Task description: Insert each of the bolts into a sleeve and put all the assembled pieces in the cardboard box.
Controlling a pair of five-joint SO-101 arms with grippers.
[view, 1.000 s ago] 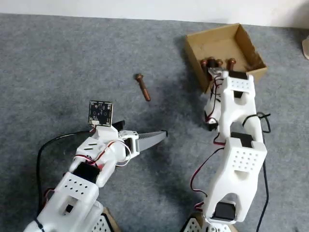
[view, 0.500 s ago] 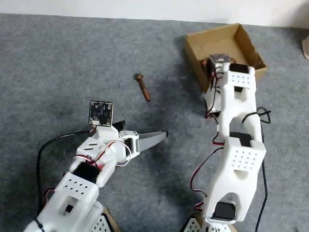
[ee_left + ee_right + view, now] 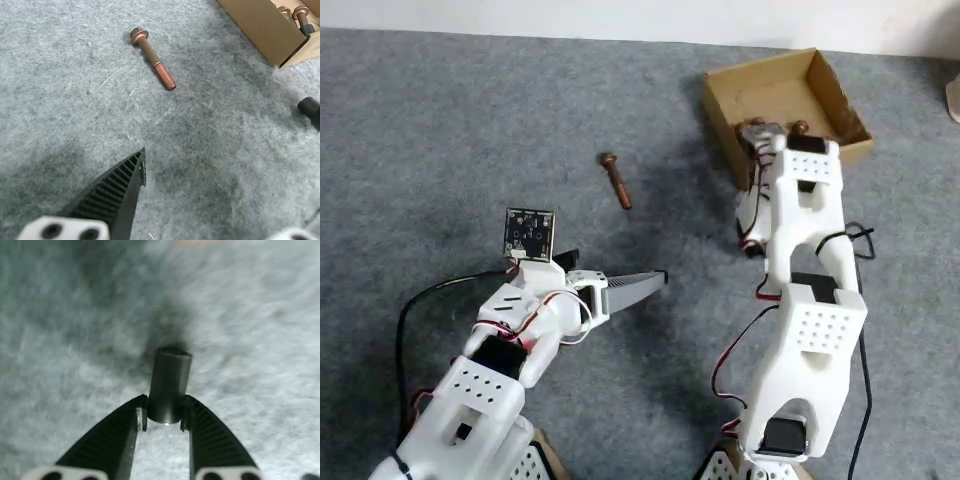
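A copper bolt lies alone on the grey carpet, left of the cardboard box; it also shows in the left wrist view. Assembled pieces rest against the box's near wall. My right gripper is shut on a black sleeve, held just above the carpet in front of the box, beneath the right arm. My left gripper is open and holds nothing; it is held above the carpet, below the bolt, and one finger points toward it.
The box corner with bolt heads inside appears in the left wrist view, and a black part under the right arm shows at the edge. Open carpet stretches between the arms and at the far left.
The right arm's wrist has shifted forward toward the box's near wall, with the sleeve in the gripper. The left arm and the loose bolt have stayed put.
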